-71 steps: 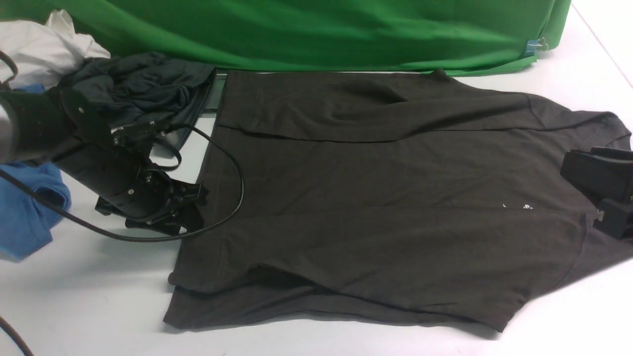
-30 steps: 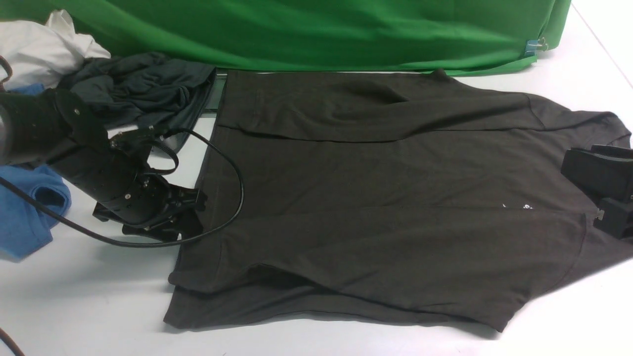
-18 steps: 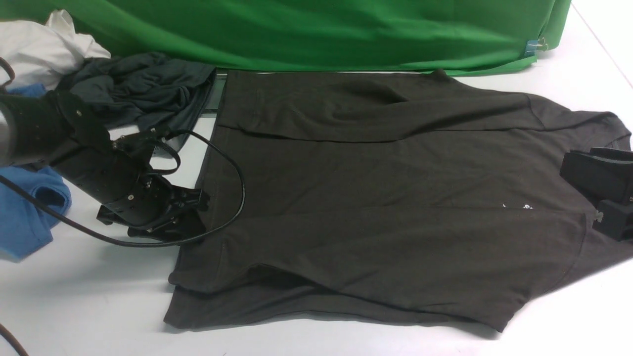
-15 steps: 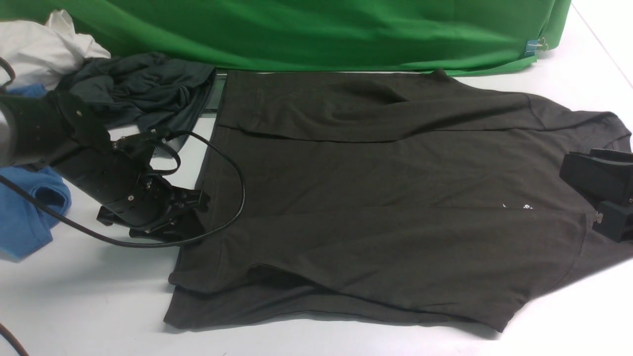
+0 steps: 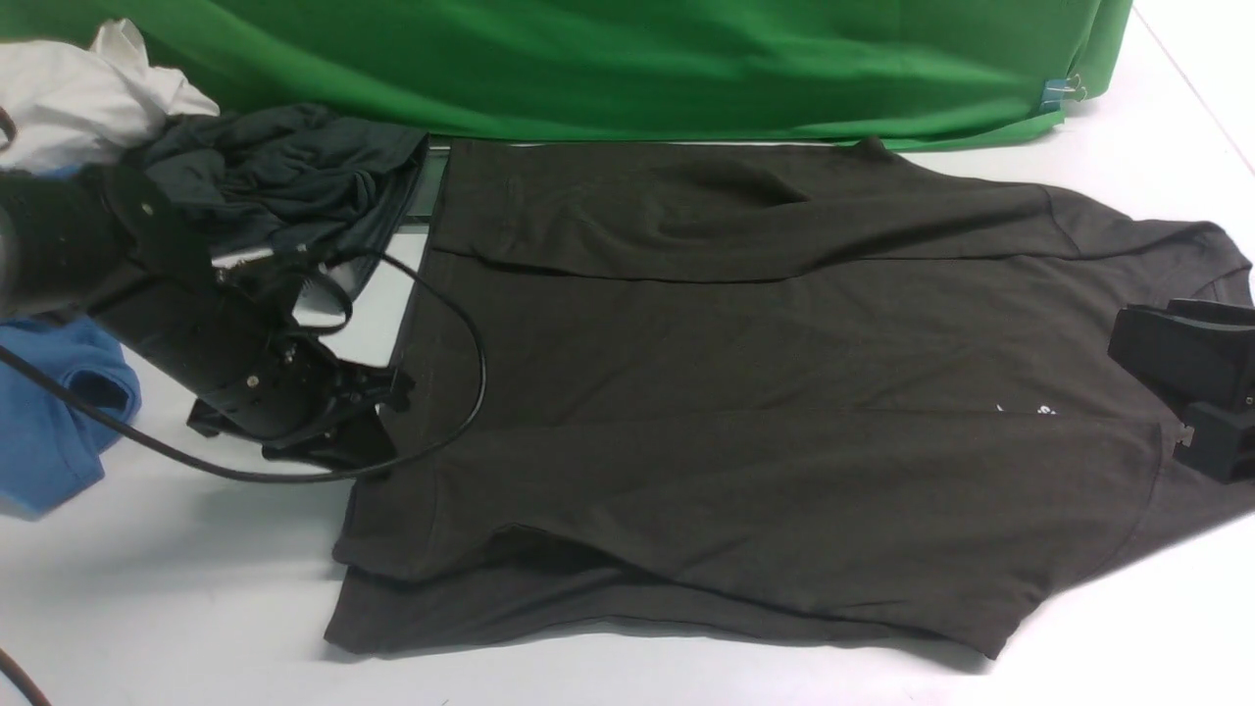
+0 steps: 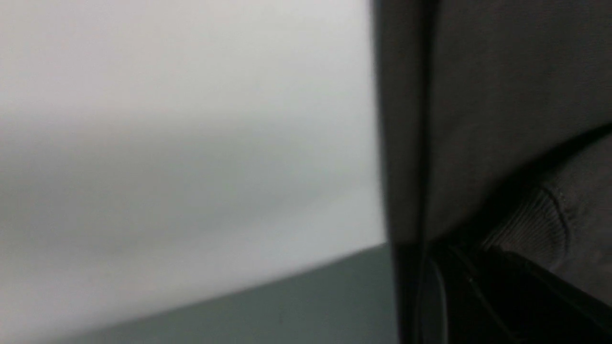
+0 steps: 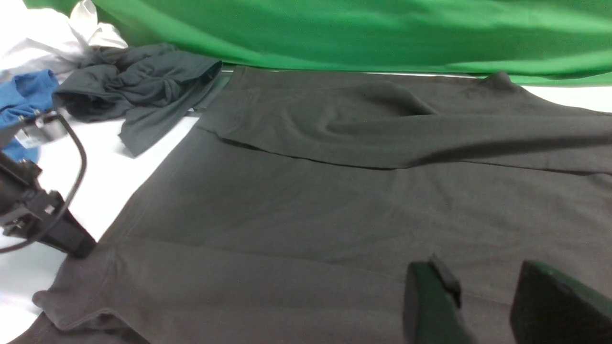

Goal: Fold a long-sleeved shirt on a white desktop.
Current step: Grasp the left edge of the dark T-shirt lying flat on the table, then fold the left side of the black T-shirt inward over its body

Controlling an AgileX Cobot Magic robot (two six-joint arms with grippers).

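The long-sleeved shirt [image 5: 765, 412] lies flat on the white desktop [image 5: 176, 608], both sleeves folded over its body and the neck end at the right. My left gripper [image 5: 377, 417] sits low at the shirt's left hem, its fingers closed on the folded near sleeve's cuff end. In the left wrist view the dark cloth [image 6: 502, 119] fills the space at the jaws, with a ribbed edge against them. My right gripper [image 5: 1152, 392] hovers over the chest near the small white print [image 5: 1025, 409]. Its two fingers [image 7: 430, 301] stand apart with nothing between them.
A crumpled charcoal garment [image 5: 284, 176], a blue shirt [image 5: 49, 412] and a white cloth [image 5: 88, 88] are piled at the back left. The green backdrop [image 5: 637, 59] runs along the back. A black cable [image 5: 476, 382] loops from the left arm over the shirt's hem.
The left gripper's fingers have closed on the near sleeve's cuff end and the arm has shifted slightly. The right gripper has stayed in place.
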